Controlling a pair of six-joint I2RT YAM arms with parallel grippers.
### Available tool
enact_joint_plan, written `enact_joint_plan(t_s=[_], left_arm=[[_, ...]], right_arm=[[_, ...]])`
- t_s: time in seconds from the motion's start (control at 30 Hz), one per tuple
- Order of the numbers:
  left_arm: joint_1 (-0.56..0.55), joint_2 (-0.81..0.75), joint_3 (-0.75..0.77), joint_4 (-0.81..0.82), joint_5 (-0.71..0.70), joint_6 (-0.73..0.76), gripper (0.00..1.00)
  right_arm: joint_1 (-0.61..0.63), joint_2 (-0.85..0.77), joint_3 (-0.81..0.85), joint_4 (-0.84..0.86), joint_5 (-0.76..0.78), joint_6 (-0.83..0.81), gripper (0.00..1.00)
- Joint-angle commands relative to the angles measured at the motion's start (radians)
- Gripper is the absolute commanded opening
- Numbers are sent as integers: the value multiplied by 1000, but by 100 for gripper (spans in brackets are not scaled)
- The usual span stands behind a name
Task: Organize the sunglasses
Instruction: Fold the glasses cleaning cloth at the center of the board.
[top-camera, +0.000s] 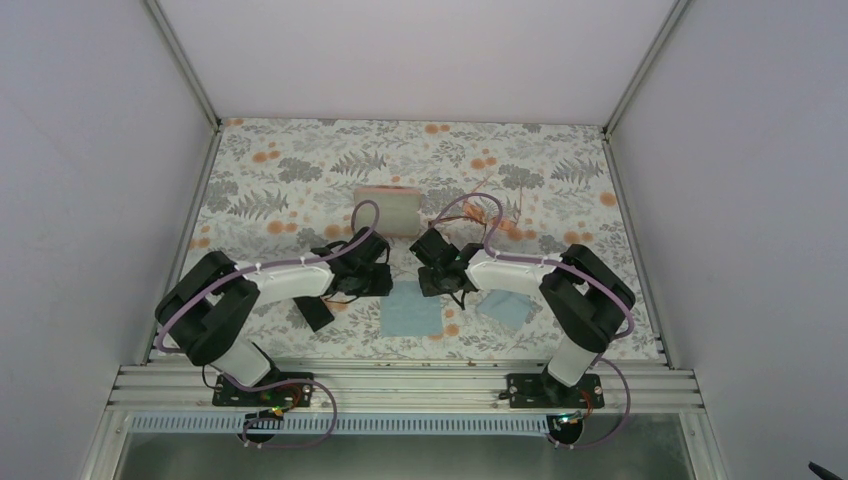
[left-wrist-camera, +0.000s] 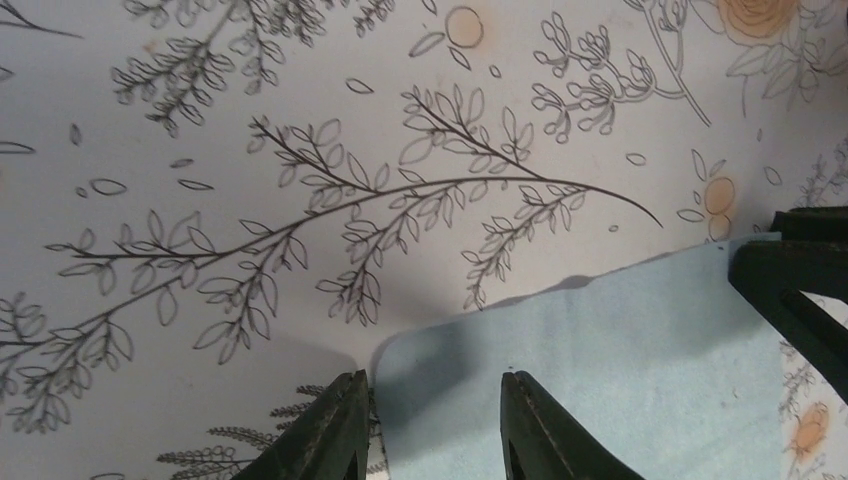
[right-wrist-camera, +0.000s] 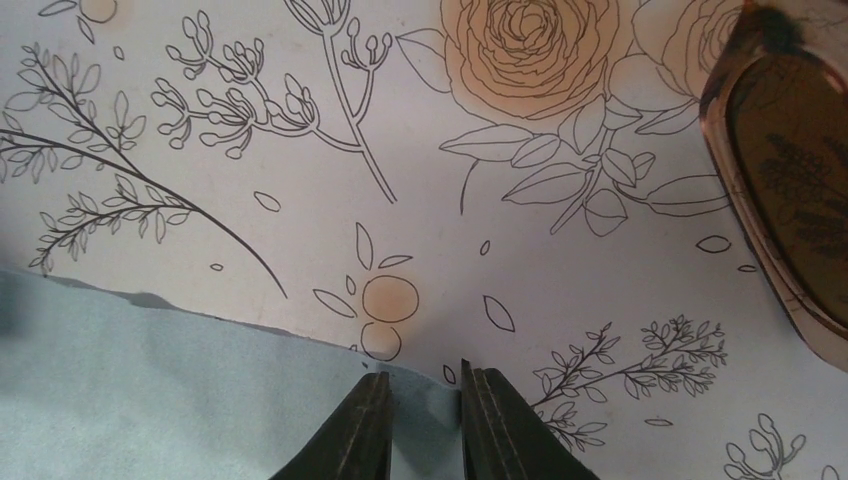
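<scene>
The pale orange-pink sunglasses (right-wrist-camera: 790, 190) are lying on the floral table (right-wrist-camera: 560, 290), ahead and right of the right gripper (right-wrist-camera: 424, 372), untouched. Its jaws are hovering narrowly parted over a light-blue cloth (left-wrist-camera: 620, 350). The left gripper (left-wrist-camera: 432, 378) is straddling a corner, jaws apart, probably to straighten the cloth first.

Your left gripper (left-wrist-camera: 430, 430) and right gripper (right-wrist-camera: 420, 420) over the far edge of one cloth (top-camera: 412, 314) on the table (top-camera: 280, 170), second cloth (top-camera: 505, 310) just right, case (top-camera: 386, 208) behind centre, sunglasses (right-wrist-camera: 790, 180) right of that, another case (top-camera: 318, 315) near-left.
</scene>
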Motion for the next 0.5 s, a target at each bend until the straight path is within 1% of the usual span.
enact_joint_plan(t_s=[0.0, 0.1, 0.17, 0.33, 0.4, 0.47], left_arm=[[-5, 30, 14, -49, -79, -10, 34], [-5, 37, 10, -35, -60, -4, 34], [-7, 44, 8, -26, -46, 2, 32], [-8, 50, 1, -20, -38, 6, 18], [-8, 49, -1, -15, -31, 8, 15], [-10, 50, -3, -9, -29, 8, 9]], right_arm=[[-3, 39, -4, -2, -19, -9, 21], [-2, 40, -6, -4, -18, -7, 21], [-3, 39, -6, -5, -17, -8, 18], [-4, 36, -4, -5, -24, -1, 11], [-3, 33, -4, -6, -24, 4, 7], [-4, 31, -1, -5, -25, 3, 4]])
